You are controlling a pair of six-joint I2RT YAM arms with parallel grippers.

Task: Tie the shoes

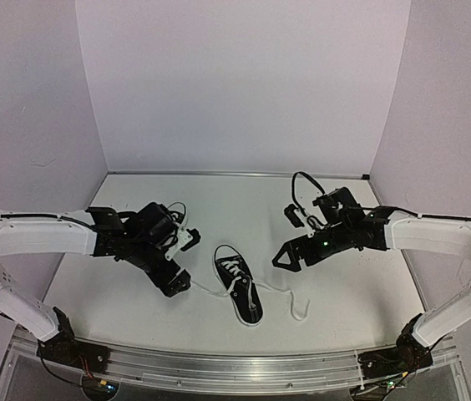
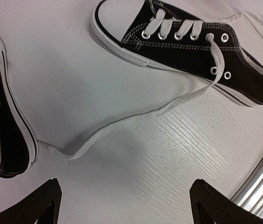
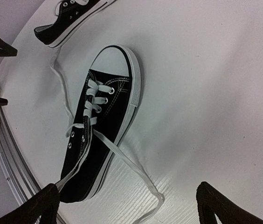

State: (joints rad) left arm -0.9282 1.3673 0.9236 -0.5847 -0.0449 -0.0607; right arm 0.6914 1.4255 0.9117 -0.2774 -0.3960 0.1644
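One black sneaker (image 1: pixel 237 284) with a white toe cap lies in the middle of the table, toe pointing away, its white laces untied. One lace (image 1: pixel 202 289) trails left toward my left gripper (image 1: pixel 177 284), and the other (image 1: pixel 296 307) trails right. The sneaker also shows in the left wrist view (image 2: pixel 192 42) and the right wrist view (image 3: pixel 99 135). The second sneaker (image 2: pixel 3 121) lies beside the left gripper (image 2: pixel 127 207); it also shows in the right wrist view (image 3: pixel 68 18) and is mostly hidden under the left arm in the top view. Both grippers are open and empty. My right gripper (image 1: pixel 284 259) hovers right of the middle sneaker, over its loose lace (image 3: pixel 138 175).
A metal rail (image 1: pixel 219 363) runs along the table's near edge and shows in the left wrist view (image 2: pixel 262 182). White walls close off the back and sides. A black cable (image 1: pixel 302 188) loops above the right arm.
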